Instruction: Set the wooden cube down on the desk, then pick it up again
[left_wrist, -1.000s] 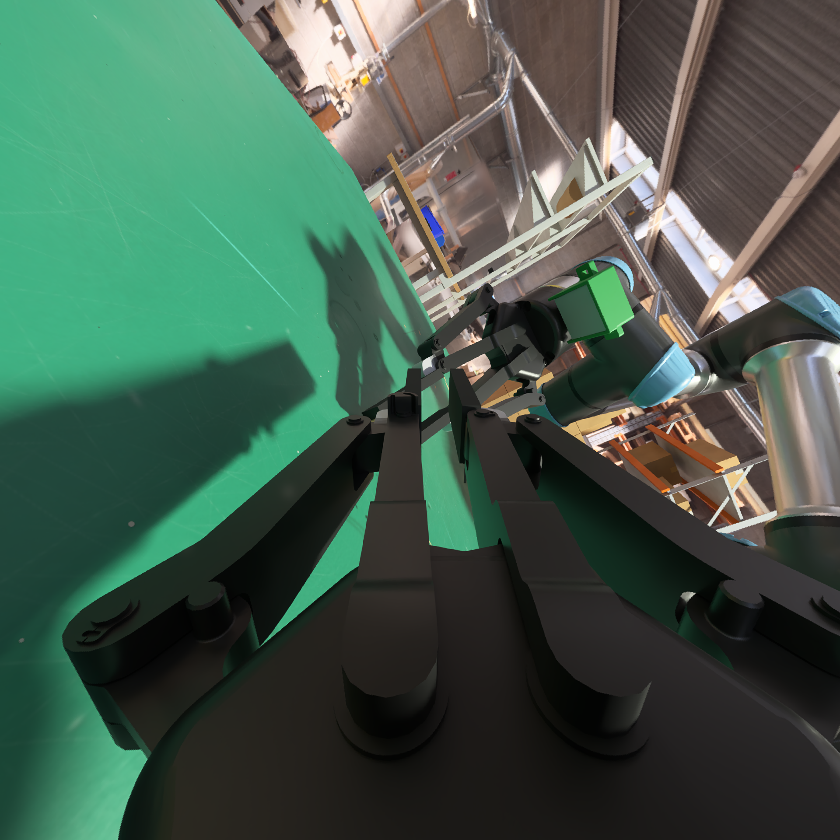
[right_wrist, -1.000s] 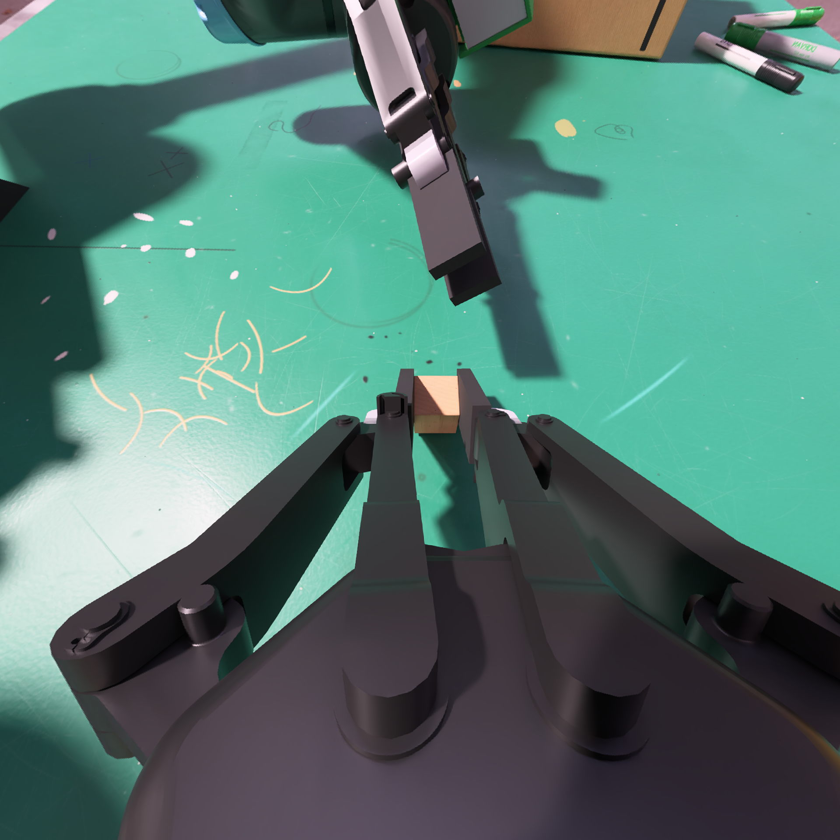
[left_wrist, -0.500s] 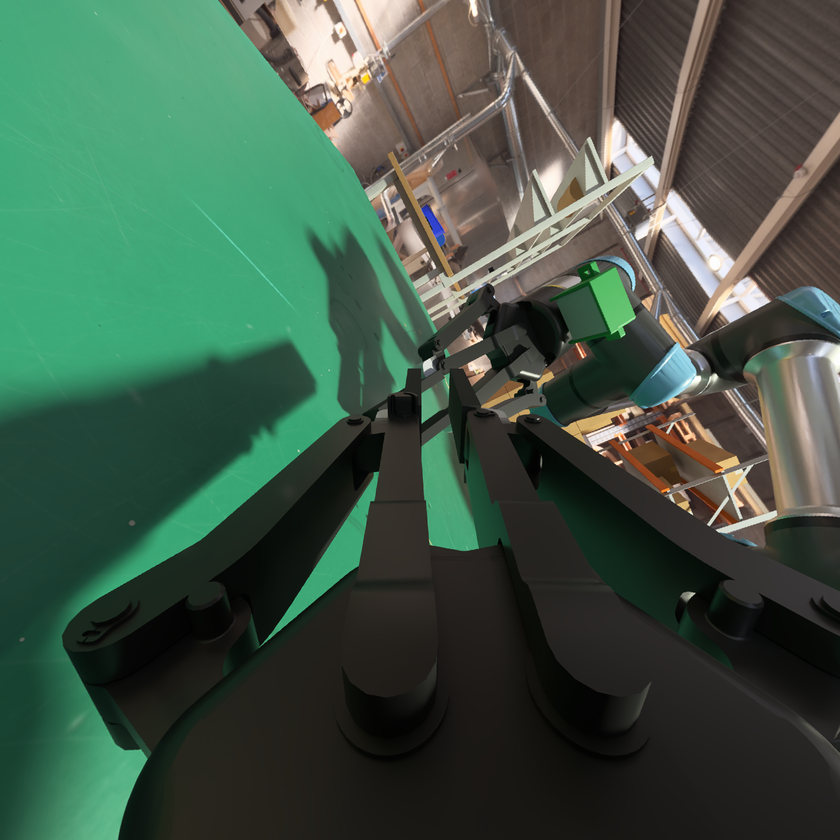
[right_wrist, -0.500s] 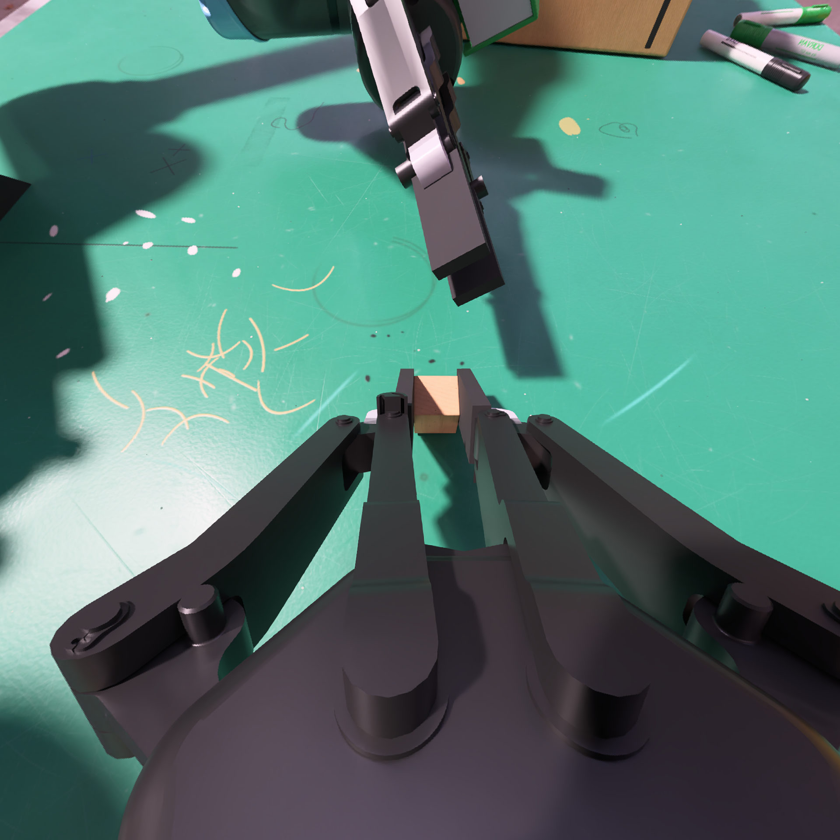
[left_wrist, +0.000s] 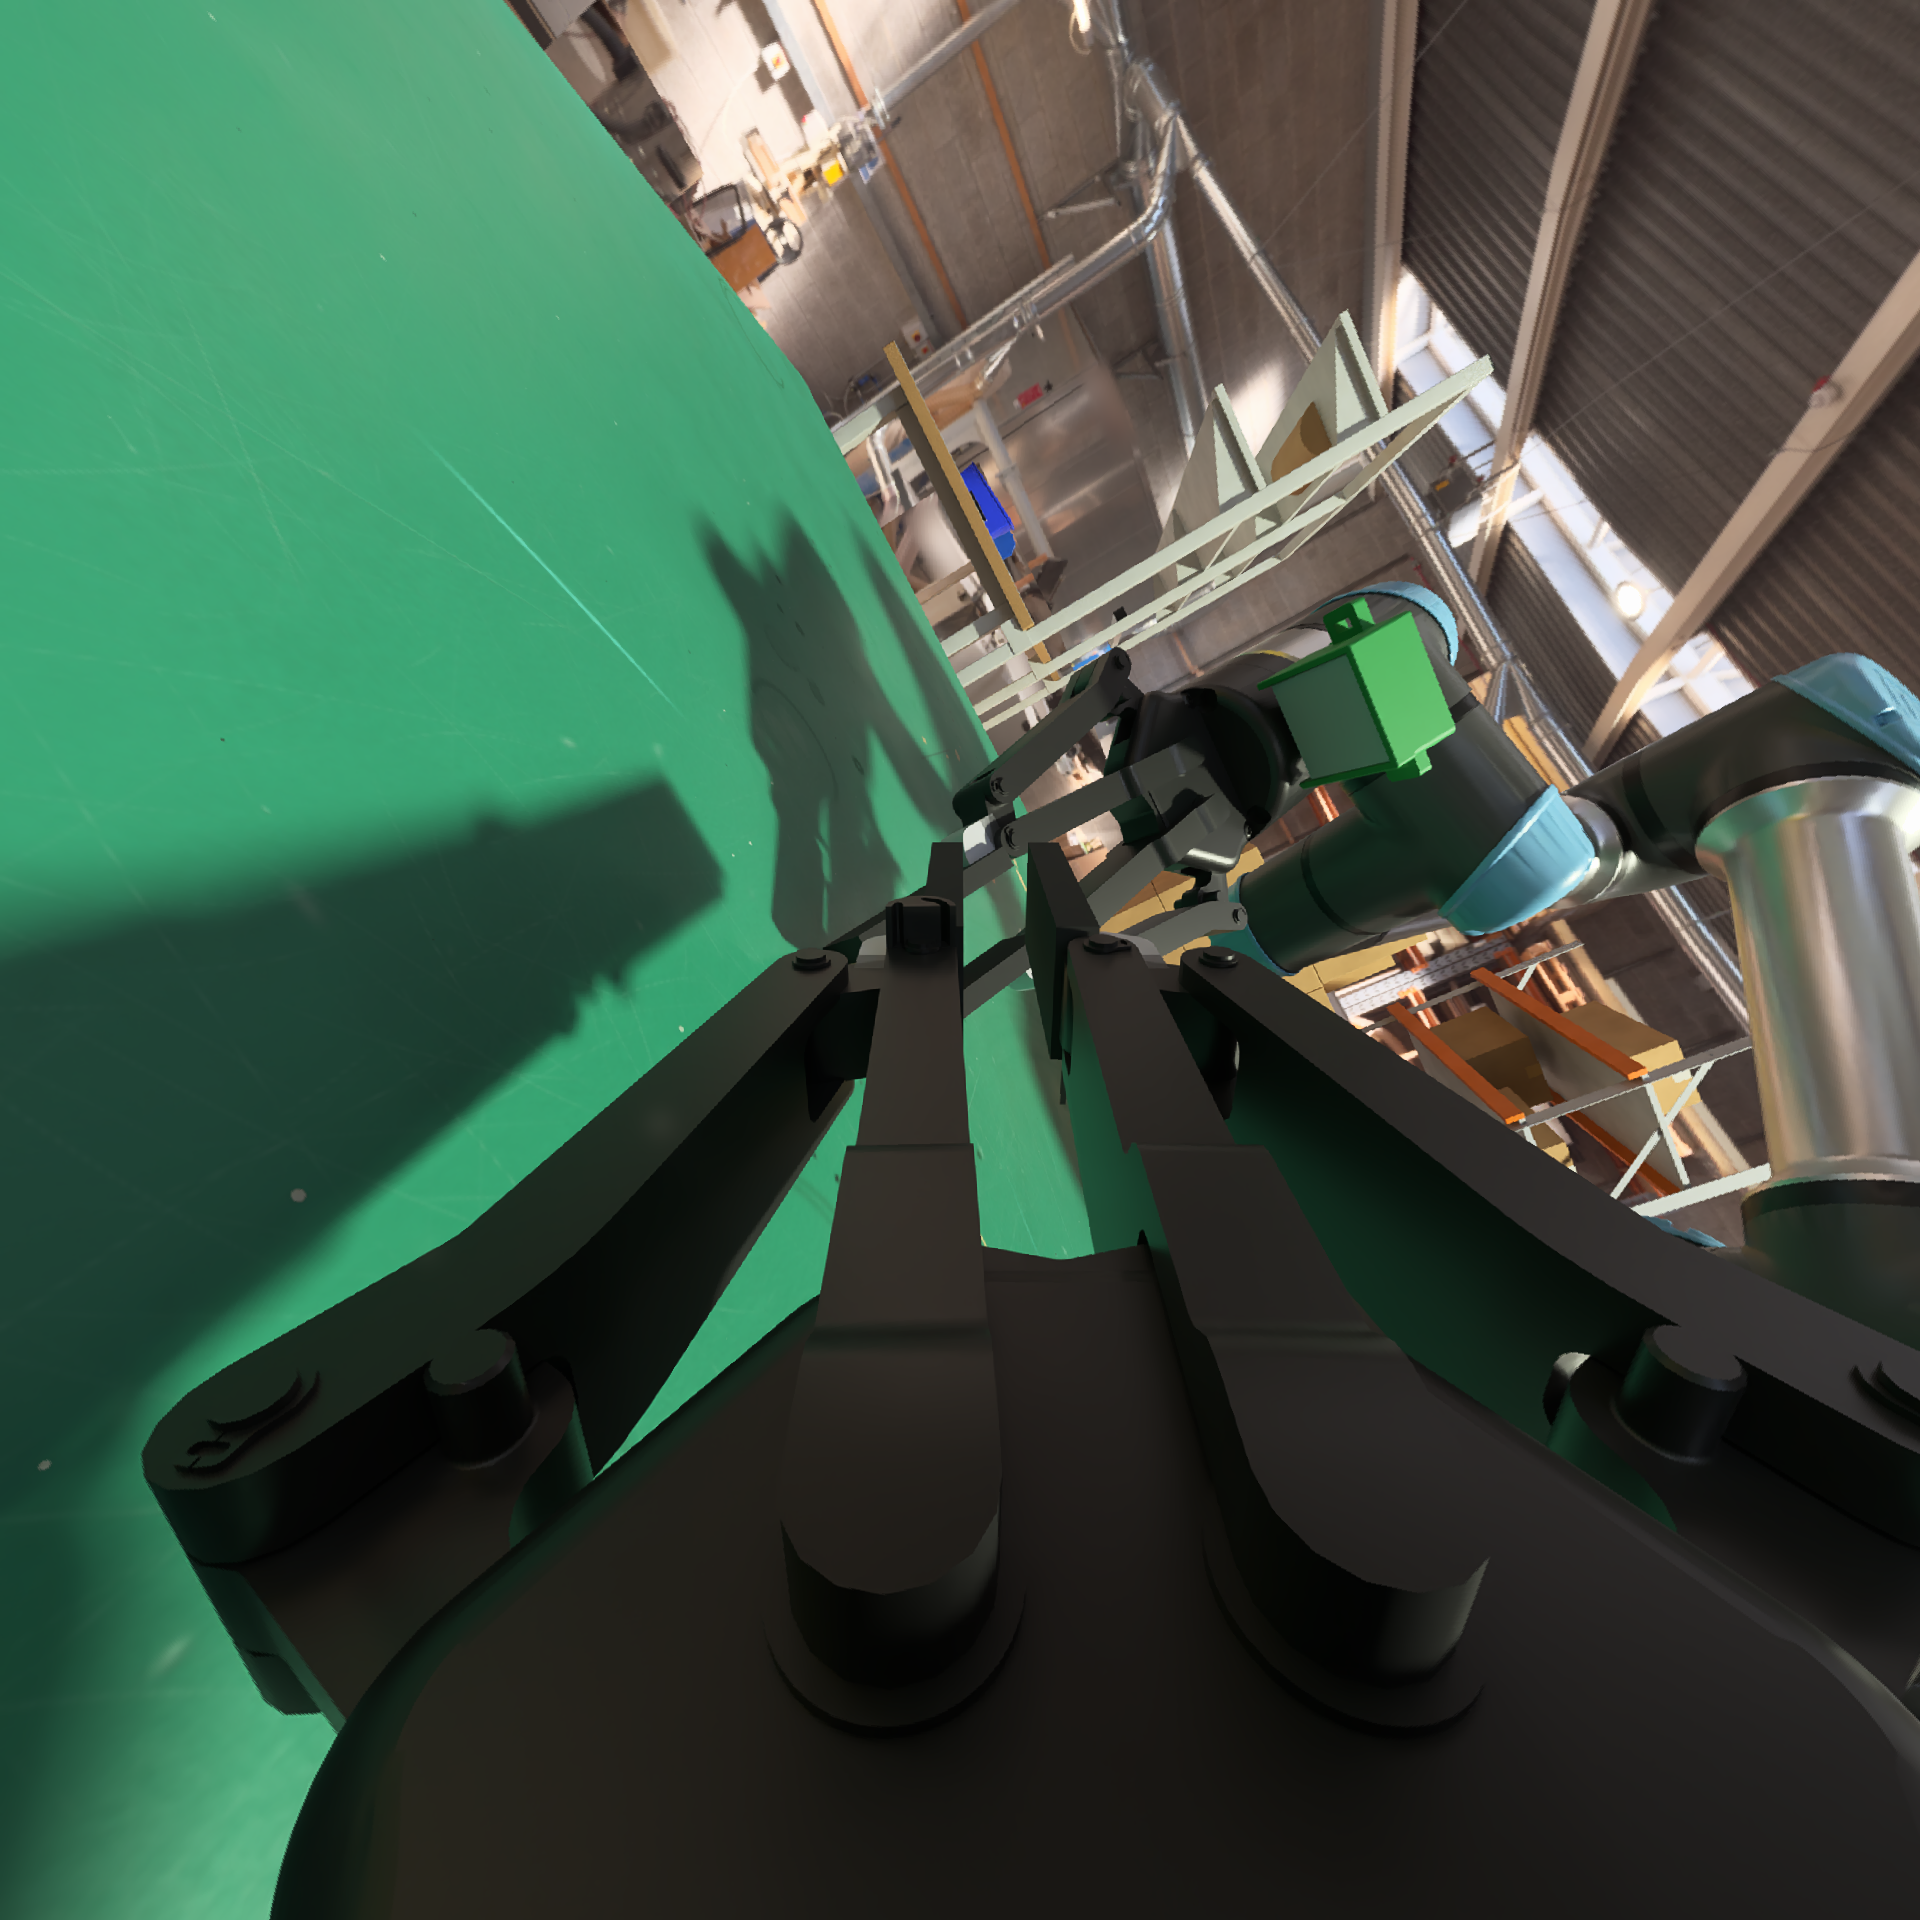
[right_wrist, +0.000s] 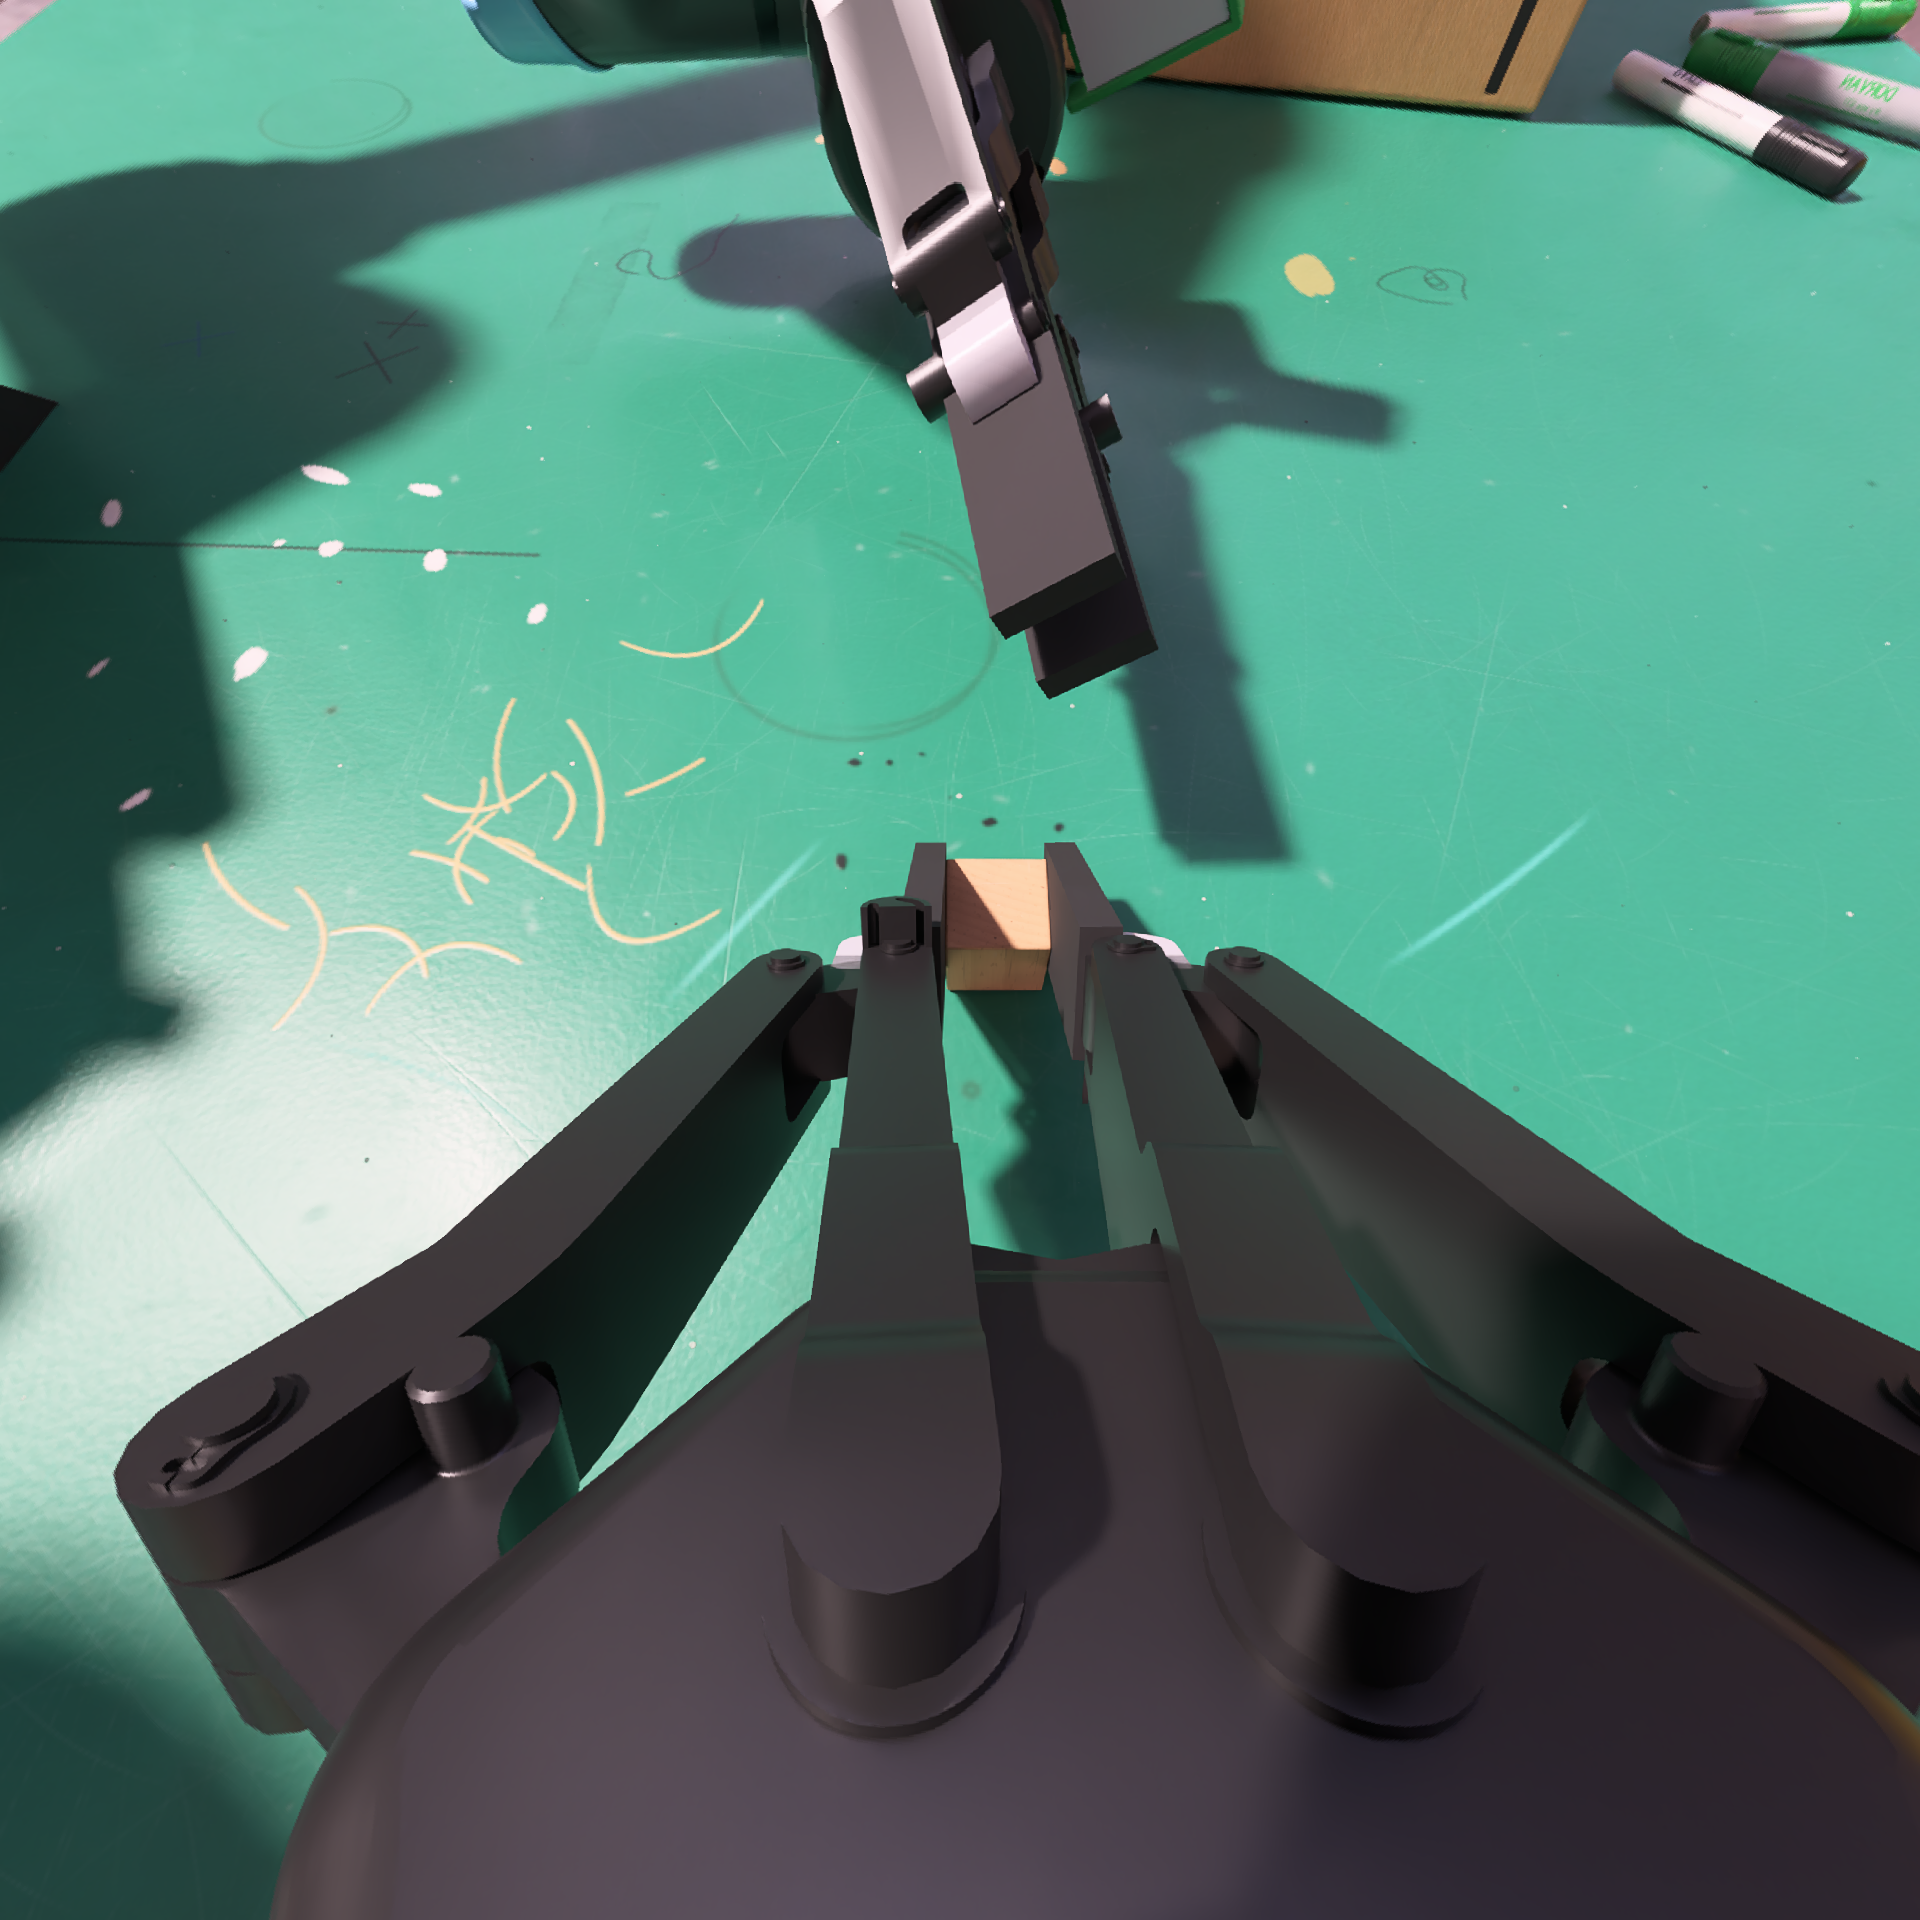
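And there is the wooden cube (right_wrist: 995, 920), clamped squarely between the two dark fingertips of the right pincer (right_wrist: 995, 902), one pad pressed on its left face and one on its right. It sits low over the green surface (right_wrist: 1558, 675); whether its underside touches cannot be told from this angle, though a shadow lies directly below and toward the camera. Just beyond the cube, the left pincer (right_wrist: 1075, 634) hangs over the surface with its fingers (right_wrist: 1049, 530) pointing down at a slant, tips apart from the cube and casting a long dark shadow to the right. In its own wrist view the left pincer (left_wrist: 992, 883) carries nothing, its fingertips drawn near together with a narrow gap between them. To the left of the cube, pale yellow scribbles (right_wrist: 499, 831) and white flecks (right_wrist: 332, 478) mark the surface, and a faint pencilled circle (right_wrist: 852, 675) lies just past it. Far off at the top edge sits a cardboard box (right_wrist: 1351, 52), with marker pens (right_wrist: 1735, 120) lying to its right. From the left wrist view, the right arm (left_wrist: 1403, 831) shows with a bright green block (left_wrist: 1361, 707) on its wrist.
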